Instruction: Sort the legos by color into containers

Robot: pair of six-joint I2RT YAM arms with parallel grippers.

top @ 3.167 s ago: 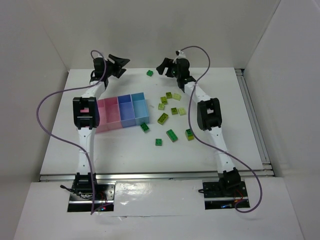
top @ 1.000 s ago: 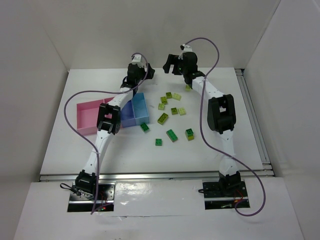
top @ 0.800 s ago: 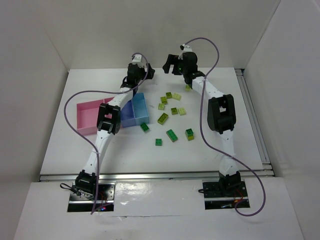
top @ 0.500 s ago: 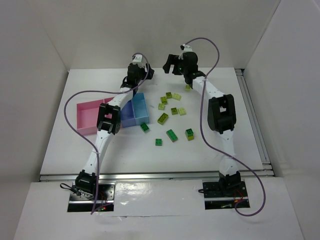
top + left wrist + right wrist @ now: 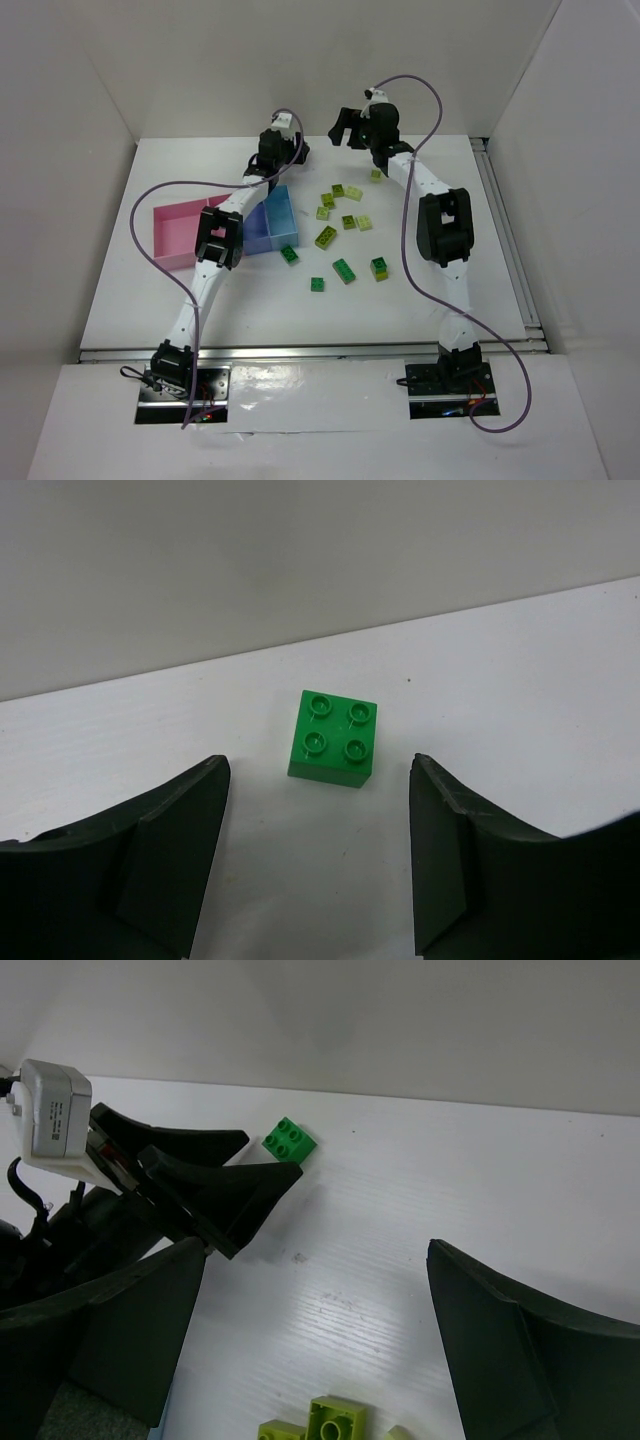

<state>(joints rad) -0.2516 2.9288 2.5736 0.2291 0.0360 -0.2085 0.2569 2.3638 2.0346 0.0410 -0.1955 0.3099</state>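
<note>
A dark green lego [image 5: 333, 736] with four studs lies on the white table near the back wall. My left gripper [image 5: 318, 763] is open, its fingers just short of the lego, neither touching it. The right wrist view shows that same lego [image 5: 290, 1140] just beyond the left gripper's fingers [image 5: 215, 1188]. My right gripper [image 5: 312, 1256] stands open and empty above the table, close to the left gripper [image 5: 296, 150]. From above, the right gripper [image 5: 341, 127] is at the back centre. The containers show as a pink bin [image 5: 172, 233] and blue bins [image 5: 278, 214]; my left arm covers the middle ones.
Several yellow-green legos [image 5: 338, 191] and dark green legos [image 5: 344, 270] lie scattered right of the bins, between the two arms. Two yellow-green legos [image 5: 335, 1420] sit just below my right gripper. The back wall stands close behind both grippers.
The left arm moved right and down to the green lego at the back. Over the last second its jaws have stayed open, just short of the lego. The right gripper rose and shifted sideways.
</note>
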